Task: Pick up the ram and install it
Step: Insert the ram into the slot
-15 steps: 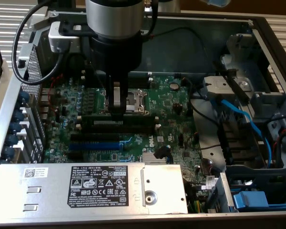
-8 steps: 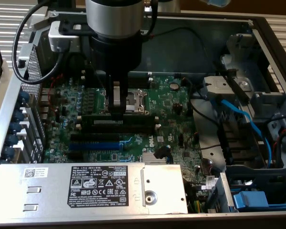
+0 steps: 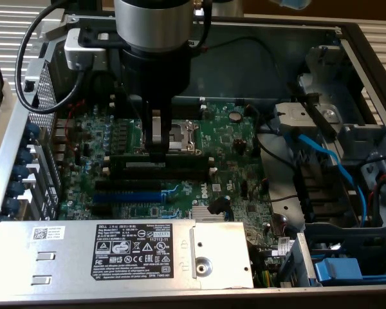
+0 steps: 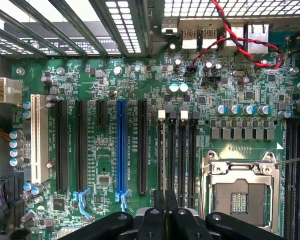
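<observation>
– End effector (image 3: 156, 147) first: what is it doing?
– It is reaching straight down from the arm into the open computer case (image 3: 276, 58), and its fingers (image 4: 152, 222) are pinching together on the top edge of the memory stick (image 3: 180, 166), roughly at the middle of its length
– So where is the memory stick sitting?
– It is standing level and on edge across the green circuit board (image 3: 235, 138), running from the exterior view's left to its right. It is lying along the black memory slots (image 4: 182, 150), just beside the processor socket (image 4: 238, 195) and between that socket and the blue slot (image 3: 125, 195). Its small white label is showing on the side facing the exterior camera
– Is it pushed home?
– I am not managing to tell whether it is sitting in a slot or hanging just above one. In the wrist view the fingers are lining up with the memory slot furthest from the socket, and the white clips at the slots' far ends are showing
– Anything else nearby?
– A metal box (image 3: 71, 270) with a black label is lying along the near edge of the case, blue cables (image 3: 328, 161) are curving through the bay at the exterior view's right, and red and black wires (image 4: 233, 29) are looping near the rear ports
</observation>
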Action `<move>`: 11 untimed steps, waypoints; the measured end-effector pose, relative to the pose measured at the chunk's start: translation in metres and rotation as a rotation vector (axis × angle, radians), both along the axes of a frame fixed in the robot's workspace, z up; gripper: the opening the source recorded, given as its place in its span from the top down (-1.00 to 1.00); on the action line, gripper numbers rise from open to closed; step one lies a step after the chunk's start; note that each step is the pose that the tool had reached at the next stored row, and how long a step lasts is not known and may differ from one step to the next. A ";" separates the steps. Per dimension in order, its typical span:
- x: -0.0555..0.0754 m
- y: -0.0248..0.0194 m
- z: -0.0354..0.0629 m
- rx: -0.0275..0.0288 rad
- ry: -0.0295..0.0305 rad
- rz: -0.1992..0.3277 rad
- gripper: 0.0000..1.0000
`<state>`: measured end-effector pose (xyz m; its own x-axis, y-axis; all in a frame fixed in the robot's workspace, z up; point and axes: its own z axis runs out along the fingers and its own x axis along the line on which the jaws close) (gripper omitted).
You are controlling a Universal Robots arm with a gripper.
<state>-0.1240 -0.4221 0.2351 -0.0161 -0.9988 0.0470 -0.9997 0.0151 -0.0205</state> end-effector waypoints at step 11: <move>0.000 0.0000 0.0026 0.0006 -0.0002 0.000 0.76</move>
<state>-0.1240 -0.4221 0.2377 -0.0164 -0.9988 0.0464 -0.9997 0.0155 -0.0207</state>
